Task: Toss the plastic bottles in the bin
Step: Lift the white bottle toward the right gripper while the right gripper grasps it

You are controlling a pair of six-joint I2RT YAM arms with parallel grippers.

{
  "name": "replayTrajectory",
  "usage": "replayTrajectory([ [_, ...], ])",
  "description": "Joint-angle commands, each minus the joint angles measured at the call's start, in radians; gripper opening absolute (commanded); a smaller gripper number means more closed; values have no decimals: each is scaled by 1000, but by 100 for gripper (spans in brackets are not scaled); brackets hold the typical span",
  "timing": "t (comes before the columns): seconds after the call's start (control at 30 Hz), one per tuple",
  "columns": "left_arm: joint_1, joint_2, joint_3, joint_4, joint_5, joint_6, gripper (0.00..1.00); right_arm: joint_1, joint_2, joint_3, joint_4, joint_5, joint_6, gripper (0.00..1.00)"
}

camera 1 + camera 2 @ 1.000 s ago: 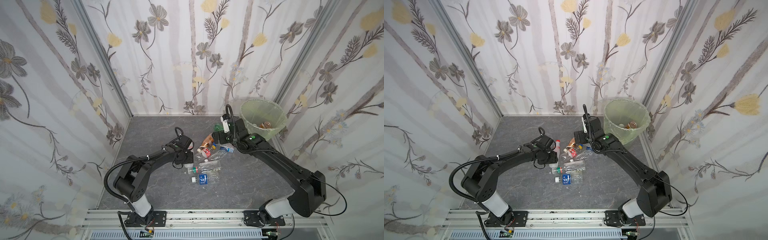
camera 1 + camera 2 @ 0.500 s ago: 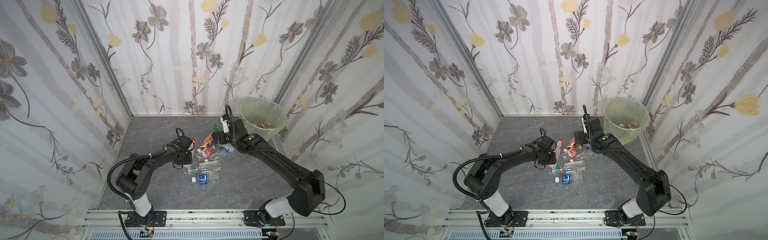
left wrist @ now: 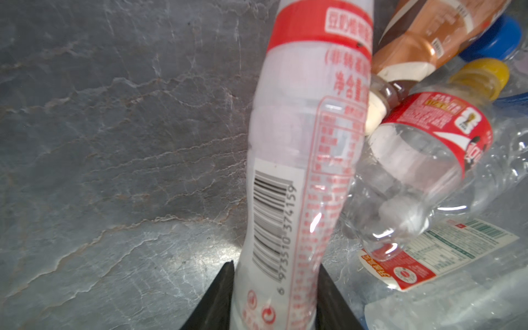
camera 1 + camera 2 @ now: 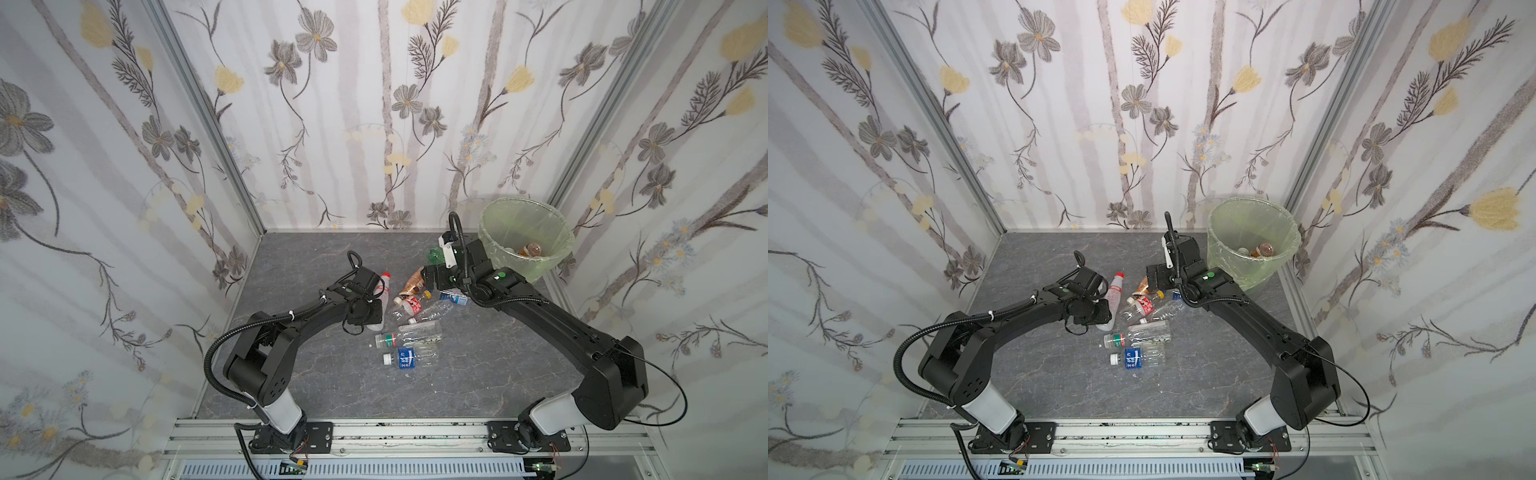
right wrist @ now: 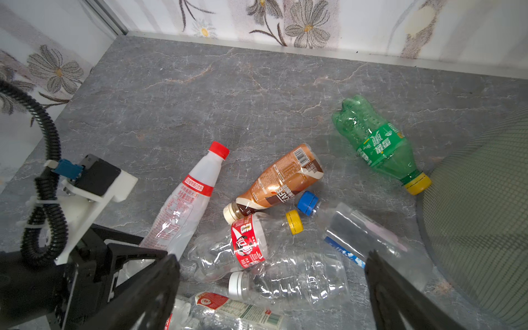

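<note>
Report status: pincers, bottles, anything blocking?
Left pincer shut on white bottle at its base. Right pincer open above the pile. Brown bottle and clear red-label bottle crowd its side.

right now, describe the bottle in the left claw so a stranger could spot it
From the green-lined bin in the far right corner, look left across the bottle pile to its left edge. The left claw grips a tall bottle there by its base. Only it is milky white, with a red cap and red band.
</note>
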Motion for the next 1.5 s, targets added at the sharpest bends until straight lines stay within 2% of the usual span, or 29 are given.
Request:
replayTrajectory([
  [0.0,22,-31,12,41,70,-11,43,2,17,-5,64,-48,35,100],
  [0.3,68,-87,56,120,249,-108,45,4,48,-11,168,-179,185,100],
  [0.43,68,-108,61,158,290,-140,45,3,55,-19,236,-220,255,100],
  [0.63,69,-143,59,180,294,-159,45,5,103,-5,324,-320,349,100],
  [0.93,68,-176,43,199,295,-170,46,31,177,30,381,-380,407,100],
  [1.47,67,-220,22,214,309,-190,46,51,294,113,434,-436,469,82],
])
